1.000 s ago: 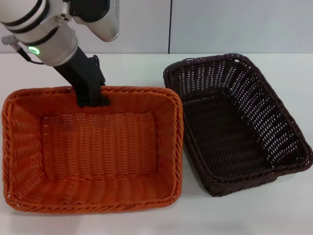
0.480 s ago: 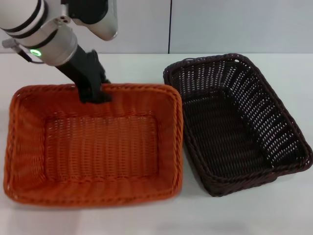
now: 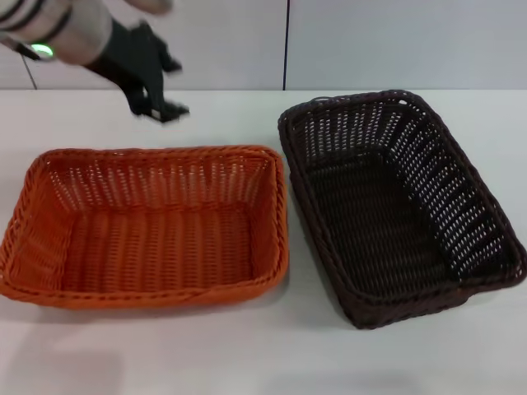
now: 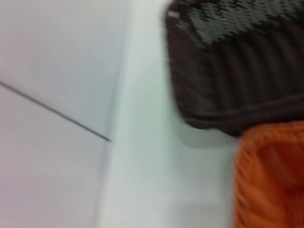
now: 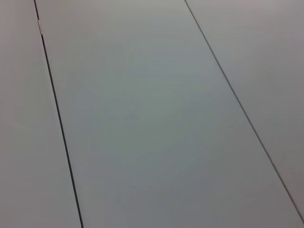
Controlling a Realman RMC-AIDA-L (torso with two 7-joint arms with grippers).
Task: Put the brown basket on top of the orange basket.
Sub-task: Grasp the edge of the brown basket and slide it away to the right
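We seem to be in a lab or test room: a bare white worktop meets plain pale wall panels split by thin dark seams.

orange basket left | brown basket right, just beside

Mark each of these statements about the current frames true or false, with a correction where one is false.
1. The brown basket sits on top of the orange basket. False: they lie side by side on the table.
2. The left end effector is off the orange basket, above the table behind it. True.
3. The brown basket is on the robot's left. False: it is on the right.
4. Both baskets are empty. True.
5. The right end effector grips the brown basket. False: it is not in view.
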